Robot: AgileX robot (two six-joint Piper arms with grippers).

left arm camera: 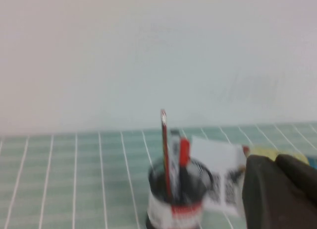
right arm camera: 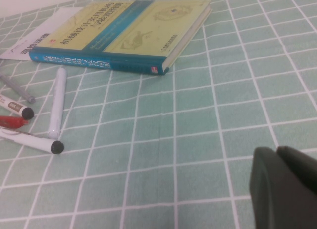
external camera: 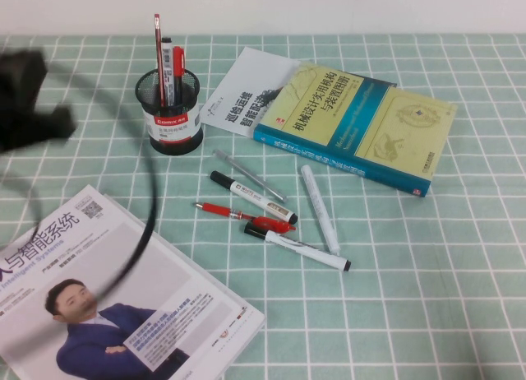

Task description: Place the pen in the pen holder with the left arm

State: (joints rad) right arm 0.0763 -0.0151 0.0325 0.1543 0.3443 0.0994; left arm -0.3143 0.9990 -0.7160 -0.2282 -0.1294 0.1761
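Observation:
The black mesh pen holder (external camera: 169, 117) with a red-and-white label stands at the back left of the table. The thin dark red pen (external camera: 157, 47) stands upright in it, beside a red pen and a black-capped marker. My left gripper (external camera: 51, 121) is a blurred black shape at the far left, left of the holder and apart from it. In the left wrist view the holder (left arm camera: 173, 199) and the pen (left arm camera: 164, 149) are ahead, and the left gripper (left arm camera: 275, 160) looks shut and empty. My right gripper (right arm camera: 277, 152) looks shut and empty over bare cloth; the high view does not show it.
A blue-and-yellow book (external camera: 362, 125) lies on a white leaflet (external camera: 242, 92) at the back. A grey pen (external camera: 246, 174), white markers (external camera: 320, 207) and a red clip pen (external camera: 246, 218) lie mid-table. A magazine (external camera: 115, 306) lies at the front left. A black cable (external camera: 152, 207) loops over it.

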